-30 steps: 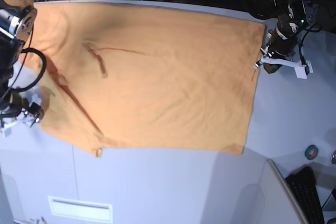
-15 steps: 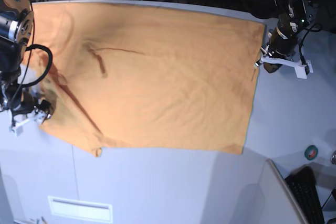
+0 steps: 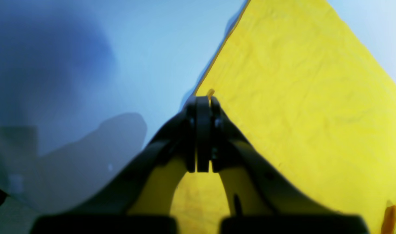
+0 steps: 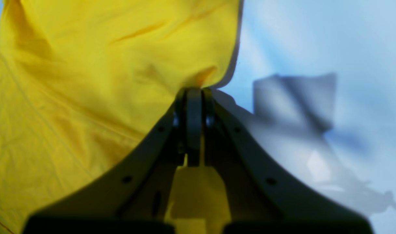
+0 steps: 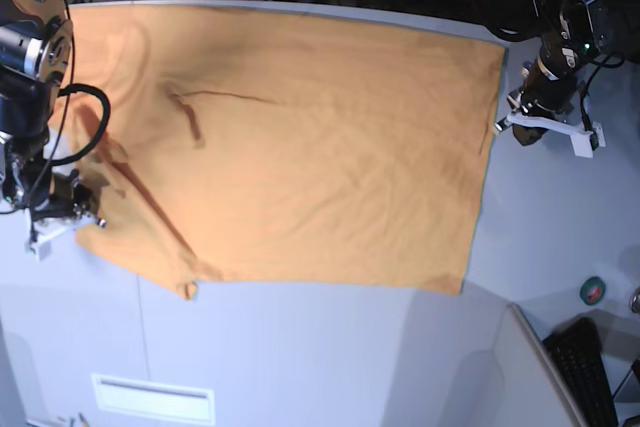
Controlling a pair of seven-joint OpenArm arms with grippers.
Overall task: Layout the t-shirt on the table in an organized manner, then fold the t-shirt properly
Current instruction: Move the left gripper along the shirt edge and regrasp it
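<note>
So we've got the t-shirt [image 5: 330, 167] spread across the middle of the table [image 5: 290, 367], wide and mostly flat, with long creases and a folded-over bit on the side by our right arm. Nothing in view is a container we could swear to. There's a pale rectangular thing [image 5: 153, 399] near the bottom edge of the base view, but we can't tell what it is.

Grippers: our right one [image 4: 194, 92] is pressed together right at the shirt's edge, and it looks like it's got a pinch of the fabric between its tips. Our left one [image 3: 202, 99] is also closed up, with its tips over the shirt's opposite edge. A small fold pokes out right by them, but honestly we can't tell if they're gripping it or just touching.

Hard to make out: the fingers cover the cloth right under them in both wrist views, and they're pretty blurry up close. Our right arm gets cut off by the side of the base view, and the shirt runs out of frame in both wrist shots.
</note>
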